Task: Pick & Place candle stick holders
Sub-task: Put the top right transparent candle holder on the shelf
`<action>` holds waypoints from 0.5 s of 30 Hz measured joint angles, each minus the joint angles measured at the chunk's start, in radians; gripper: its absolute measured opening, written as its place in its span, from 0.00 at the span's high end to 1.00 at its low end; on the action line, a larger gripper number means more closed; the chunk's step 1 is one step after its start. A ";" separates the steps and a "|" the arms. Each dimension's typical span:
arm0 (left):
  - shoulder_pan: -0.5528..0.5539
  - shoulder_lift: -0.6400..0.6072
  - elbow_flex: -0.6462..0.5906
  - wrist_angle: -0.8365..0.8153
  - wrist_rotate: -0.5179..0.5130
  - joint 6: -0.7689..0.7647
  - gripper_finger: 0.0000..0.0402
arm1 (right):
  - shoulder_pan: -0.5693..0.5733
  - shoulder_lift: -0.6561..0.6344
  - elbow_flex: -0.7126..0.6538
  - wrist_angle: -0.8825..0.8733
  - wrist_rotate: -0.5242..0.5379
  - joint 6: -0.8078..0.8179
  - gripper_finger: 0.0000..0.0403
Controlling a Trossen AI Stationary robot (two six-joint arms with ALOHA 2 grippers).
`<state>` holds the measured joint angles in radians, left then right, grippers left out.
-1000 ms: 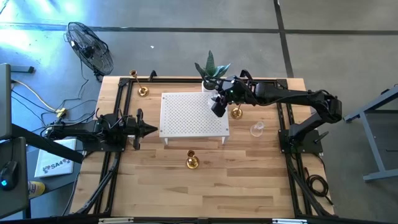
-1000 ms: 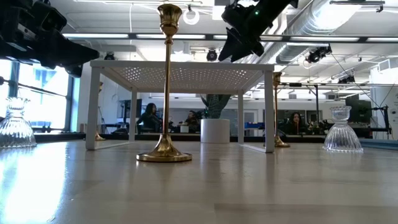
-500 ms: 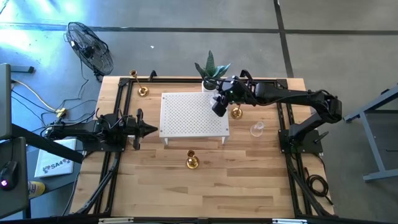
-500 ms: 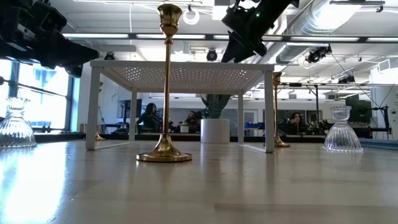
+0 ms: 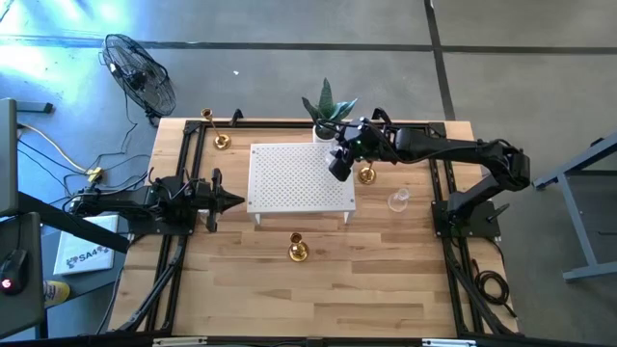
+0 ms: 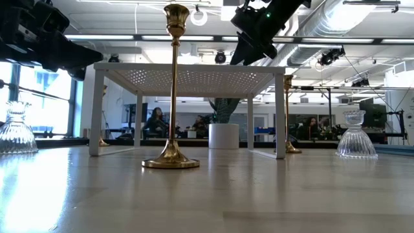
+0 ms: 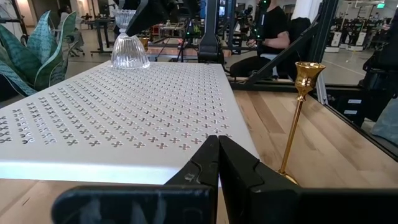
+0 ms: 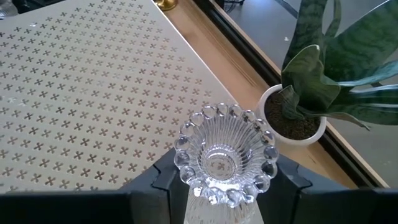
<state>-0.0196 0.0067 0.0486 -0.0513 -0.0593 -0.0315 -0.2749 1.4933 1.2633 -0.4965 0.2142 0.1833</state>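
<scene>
A clear glass holder (image 8: 225, 155) stands on the far right part of the white perforated stand (image 5: 289, 178); it also shows in the left wrist view (image 7: 129, 46). My right gripper (image 5: 339, 164) is above it, partly open around its neck. Gold holders stand on the table at the far left (image 5: 223, 142), right of the stand (image 5: 366, 174) and near the front (image 5: 298, 252). Another glass holder (image 5: 398, 200) stands on the table at the right. My left gripper (image 5: 231, 200) is shut and empty, left of the stand. My right gripper has the glass holder's neck, below the beaded top cup (image 8: 180, 163), between its two fingers, one on each side. The fingers come from above, slanting down. The holder is upright, and its flared base (image 7: 129, 59) rests on the white stand.
A green plant in a white pot (image 5: 326, 114) stands just beyond the stand's far edge, close to my right gripper. A further glass holder (image 6: 16, 129) shows at the left of the low view. Black rails run along the table's left and right sides.
</scene>
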 joint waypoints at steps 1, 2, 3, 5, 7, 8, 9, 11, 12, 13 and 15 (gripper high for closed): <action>0.000 0.000 0.000 0.000 0.000 0.000 1.00 | 0.000 0.000 0.000 0.000 0.000 0.000 0.66; 0.000 0.000 0.000 0.000 0.000 0.000 1.00 | 0.000 0.000 0.000 0.000 0.006 0.000 0.66; 0.000 0.000 0.000 0.000 0.000 0.000 1.00 | 0.000 0.000 0.000 0.000 0.017 0.000 0.66; 0.000 0.000 0.000 0.000 0.000 0.000 1.00 | 0.000 0.000 0.000 0.000 0.021 -0.006 0.65; 0.000 0.000 0.000 0.000 0.000 0.000 1.00 | 0.000 0.000 0.000 0.000 0.022 -0.008 0.63; 0.000 0.000 0.000 0.000 0.000 0.000 1.00 | 0.000 0.000 0.000 0.000 0.022 -0.008 0.62; 0.000 0.000 0.000 0.000 0.000 0.000 1.00 | 0.000 0.000 0.000 0.000 0.022 -0.008 0.60; 0.000 0.000 0.000 0.000 0.000 0.000 1.00 | 0.000 0.000 0.000 0.002 0.023 -0.008 0.56; 0.000 0.000 0.000 0.000 0.000 0.000 1.00 | 0.000 0.000 0.000 0.002 0.023 -0.009 0.54; 0.000 0.000 0.000 0.000 -0.001 0.000 1.00 | 0.000 0.000 0.000 0.003 0.023 -0.013 0.52; 0.000 0.000 0.000 0.000 -0.002 0.000 1.00 | 0.000 0.000 0.000 0.010 0.023 -0.025 0.49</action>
<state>-0.0196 0.0070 0.0486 -0.0513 -0.0608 -0.0315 -0.2748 1.4933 1.2631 -0.4864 0.2367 0.1587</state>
